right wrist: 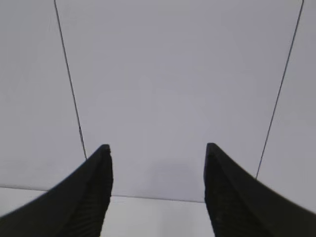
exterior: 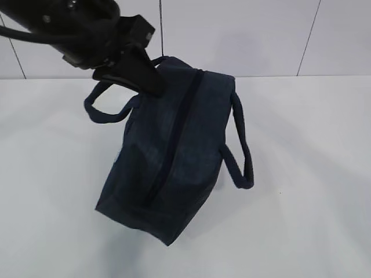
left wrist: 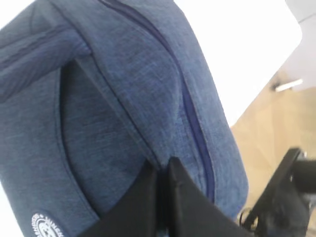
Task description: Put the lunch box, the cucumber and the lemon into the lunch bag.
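lunch bag, zipper closed, hanging above the white table; left gripper pinching its top fabric; right gripper spread, empty.

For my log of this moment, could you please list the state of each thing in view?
Lunch bag: zipper shut, tilted, pinched at its far top end.
Left gripper: shut on the lunch bag's fabric.
Right gripper: open, holding nothing, facing the wall.
Handles: loose, hanging at both sides.
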Robot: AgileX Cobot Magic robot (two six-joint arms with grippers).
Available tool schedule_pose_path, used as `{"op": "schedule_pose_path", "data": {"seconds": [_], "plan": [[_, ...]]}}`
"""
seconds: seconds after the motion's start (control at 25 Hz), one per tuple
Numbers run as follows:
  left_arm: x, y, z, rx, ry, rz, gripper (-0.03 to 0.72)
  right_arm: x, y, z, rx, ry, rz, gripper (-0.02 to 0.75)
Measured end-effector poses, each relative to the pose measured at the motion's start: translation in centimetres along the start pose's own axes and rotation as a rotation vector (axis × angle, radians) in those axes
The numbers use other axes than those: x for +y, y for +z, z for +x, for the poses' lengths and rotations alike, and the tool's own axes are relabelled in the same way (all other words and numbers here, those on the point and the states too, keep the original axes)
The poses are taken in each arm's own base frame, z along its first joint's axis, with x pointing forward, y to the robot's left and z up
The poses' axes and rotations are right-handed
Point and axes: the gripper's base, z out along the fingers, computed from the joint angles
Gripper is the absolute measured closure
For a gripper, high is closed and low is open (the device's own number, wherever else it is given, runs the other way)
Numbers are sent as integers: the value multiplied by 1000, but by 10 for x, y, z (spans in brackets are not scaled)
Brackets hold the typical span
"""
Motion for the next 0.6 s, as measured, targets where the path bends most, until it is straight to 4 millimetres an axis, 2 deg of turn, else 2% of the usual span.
{"op": "schedule_pose_path", "data": {"seconds": [0.24, 0.36, 0.52, 0.6], "plan": [[15, 27, -35, -144, -31, -18, 694, 0, 1, 13, 38, -8, 7, 290], [34, 44, -42, -194, -72, -57, 694, -1, 1, 13, 39, -6, 7, 290], [68, 65, -43, -190, -147, -102, 694, -1, 1, 13, 39, -6, 7, 290], [81, 67, -44, -195, -177, -116, 694, -1, 1, 13, 40, -6, 9, 290]]}}
